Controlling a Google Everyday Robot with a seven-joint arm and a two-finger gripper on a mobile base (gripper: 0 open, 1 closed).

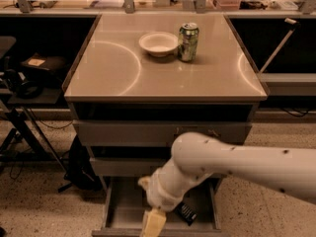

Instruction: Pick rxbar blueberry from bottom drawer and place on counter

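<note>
arm (247,164): smooth white rounded tube, scattered small dark specks
wrist (165,189): white stacked rounded collars
gripper (153,223): cream-yellow, blocky, low over the bottom drawer (123,206) front
</note>
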